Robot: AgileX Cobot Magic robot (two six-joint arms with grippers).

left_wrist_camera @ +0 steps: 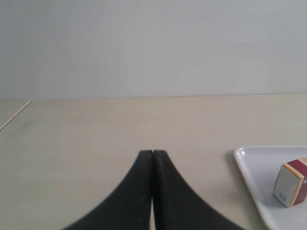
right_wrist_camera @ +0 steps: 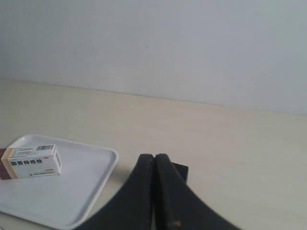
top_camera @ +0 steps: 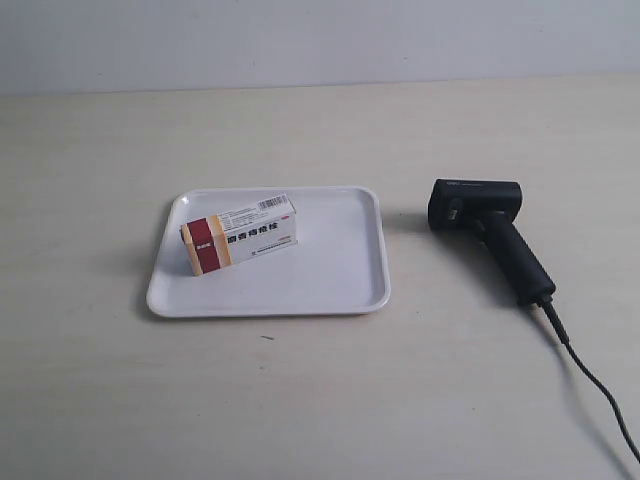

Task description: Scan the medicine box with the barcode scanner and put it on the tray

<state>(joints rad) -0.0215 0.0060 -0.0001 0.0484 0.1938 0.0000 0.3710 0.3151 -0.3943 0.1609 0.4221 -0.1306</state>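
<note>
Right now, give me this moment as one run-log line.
medicine box: lying inside tray | barcode scanner: on table beside tray, unheld | left gripper: shut, empty | right gripper: shut, empty

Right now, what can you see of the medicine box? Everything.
The medicine box is a small white rectangular carton, apparently cardboard, closed and undamaged. A dark red and tan band wraps one end; black Chinese lettering runs along its long side, and a barcode is printed on the top face. It lies flat inside the white tray, toward the tray's end away from the barcode scanner, slightly askew to the rim. Only the tray touches it; no gripper is near.
</note>
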